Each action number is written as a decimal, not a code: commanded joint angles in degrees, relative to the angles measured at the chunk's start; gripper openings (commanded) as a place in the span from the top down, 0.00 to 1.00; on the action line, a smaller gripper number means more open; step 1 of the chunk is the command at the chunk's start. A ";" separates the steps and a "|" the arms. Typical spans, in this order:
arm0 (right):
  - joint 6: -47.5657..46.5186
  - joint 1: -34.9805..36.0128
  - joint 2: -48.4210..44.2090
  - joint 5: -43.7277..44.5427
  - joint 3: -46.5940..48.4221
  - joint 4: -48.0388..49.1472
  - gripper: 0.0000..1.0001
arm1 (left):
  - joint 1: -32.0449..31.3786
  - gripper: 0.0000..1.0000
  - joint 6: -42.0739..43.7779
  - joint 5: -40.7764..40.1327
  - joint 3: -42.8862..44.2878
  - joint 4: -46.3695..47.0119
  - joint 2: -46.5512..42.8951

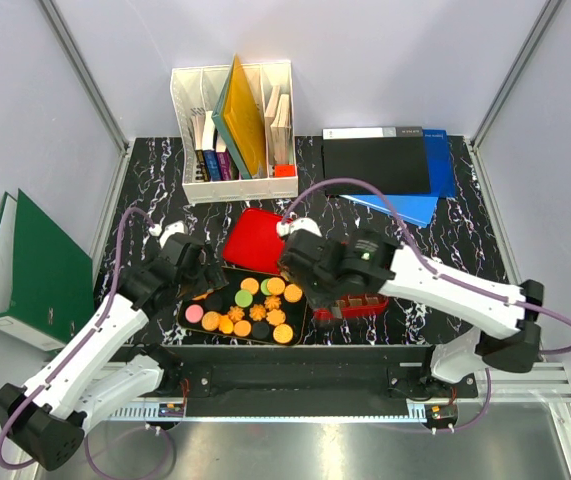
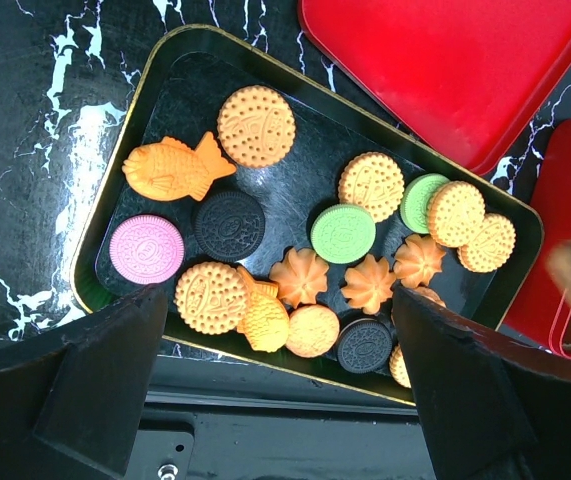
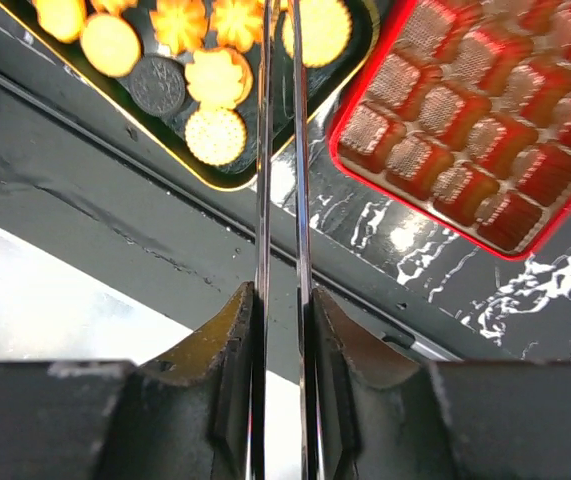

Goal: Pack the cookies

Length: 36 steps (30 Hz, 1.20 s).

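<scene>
Since the cookies (image 2: 343,233) all sit loose in the black tray (image 2: 305,160) at the near table edge, packing looks barely begun. Red gridded tin (image 3: 465,110) is just right of the tray, cells look empty. The red lid (image 2: 445,70) is parked behind, out of the way. Right gripper (image 3: 283,300) is clamped on thin tweezers (image 3: 265,150), blades nearly together, reaching over the tray's near-right corner. Tips run out of frame, so can't tell if a cookie's pinched. Left gripper (image 2: 280,320) hangs above the tray, jaws wide, holding nothing; probably on standby.
</scene>
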 commanded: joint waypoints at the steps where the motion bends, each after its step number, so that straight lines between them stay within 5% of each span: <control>1: 2.58 -0.02 -4.49 5.70 4.18 -4.98 0.82 | -0.13 0.02 0.82 0.55 0.30 2.72 0.80; 3: 2.85 -0.02 -5.29 5.71 3.57 -5.33 0.83 | -0.04 0.02 0.91 0.82 0.30 2.98 1.06; 8: 2.85 -0.02 -5.38 -0.17 -1.25 -2.18 0.63 | -0.13 0.02 0.91 1.34 0.30 3.60 1.76; 17: 1.80 0.51 -5.12 -9.40 -6.10 3.72 0.54 | -0.13 0.02 0.38 1.87 -1.20 3.60 0.71; 36: 1.09 2.09 -1.25 -13.19 -10.75 6.44 0.47 | -0.13 0.02 0.56 2.31 -2.08 3.77 0.88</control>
